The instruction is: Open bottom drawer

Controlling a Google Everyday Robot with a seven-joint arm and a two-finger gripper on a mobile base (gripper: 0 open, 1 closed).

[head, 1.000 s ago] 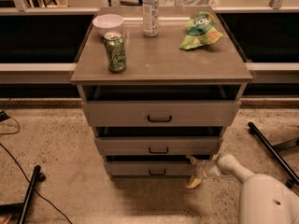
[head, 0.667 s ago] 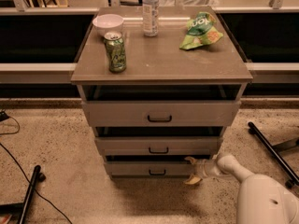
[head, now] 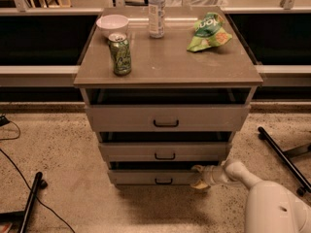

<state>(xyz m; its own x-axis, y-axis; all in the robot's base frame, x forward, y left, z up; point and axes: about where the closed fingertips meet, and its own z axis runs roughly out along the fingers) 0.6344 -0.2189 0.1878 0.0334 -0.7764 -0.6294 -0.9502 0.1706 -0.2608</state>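
Claw (head: 199, 176) (down low) sits at right end of bottom drawer (head: 141, 177).

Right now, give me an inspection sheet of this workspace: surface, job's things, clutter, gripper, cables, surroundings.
Surface: cabinet top, grey-brown, carrying four items.
Job's things: bottom drawer, the lowest and narrowest front, with a black pull; a dark gap shows above it.
Clutter: bowl, can, bottle and chip bag, all on the cabinet top.
Gripper: gripper at the bottom drawer's right end, low near the floor.
Cables: thin black cable on the floor at left.
Surroundings: speckled floor; black bar lying at left; black leg at right.
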